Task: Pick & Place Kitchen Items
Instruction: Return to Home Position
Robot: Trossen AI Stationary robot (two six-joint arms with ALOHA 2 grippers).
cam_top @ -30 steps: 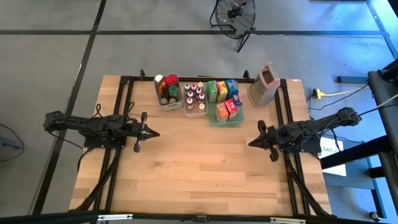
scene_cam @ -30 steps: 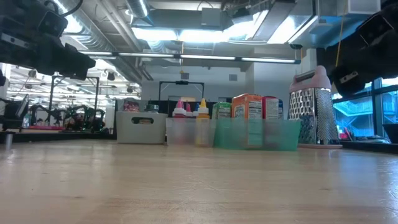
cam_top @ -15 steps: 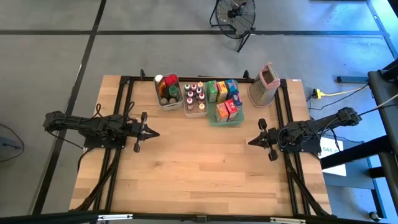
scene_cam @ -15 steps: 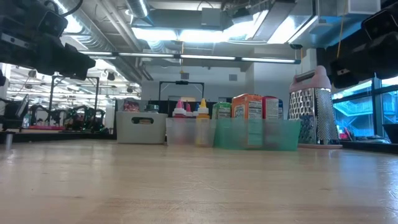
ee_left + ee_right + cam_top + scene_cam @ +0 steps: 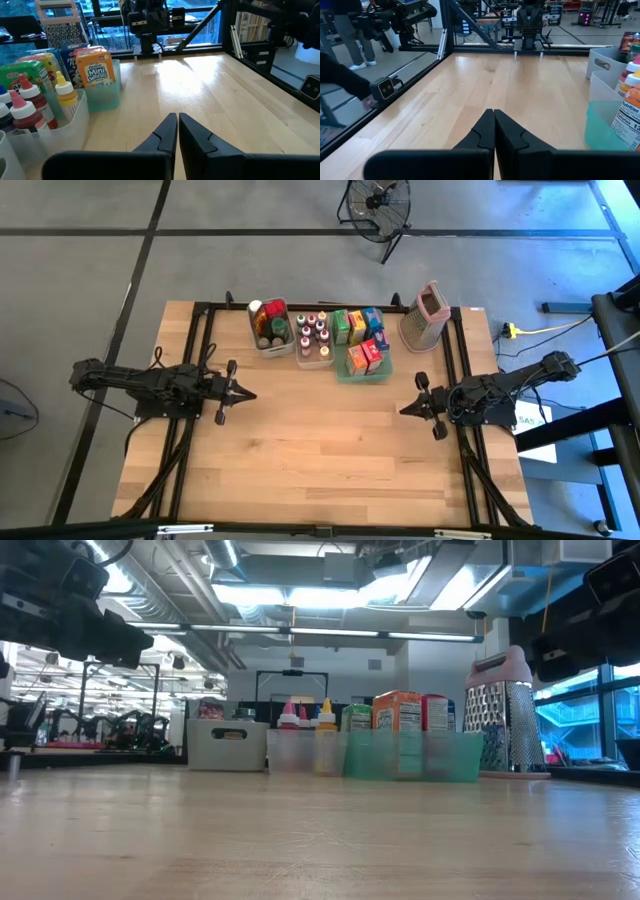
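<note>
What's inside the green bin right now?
Small cereal boxes stand packed together: green, orange, blue and red. The floor of the green bin, and anything under them, is covered.

Grey concrete floor (image 5: 80,280) all round, crossed by dark tape lines (image 5: 300,232). A standing fan (image 5: 378,202) sits at twelve o'clock of the wooden table (image 5: 320,450), a yellow plug (image 5: 511,331) at three. Low down: bright ceiling lights (image 5: 300,595), exposed ducts (image 5: 425,570), blue-lit windows (image 5: 568,720) at three o'clock.

Overhead, low, two opposed wrist views
</note>
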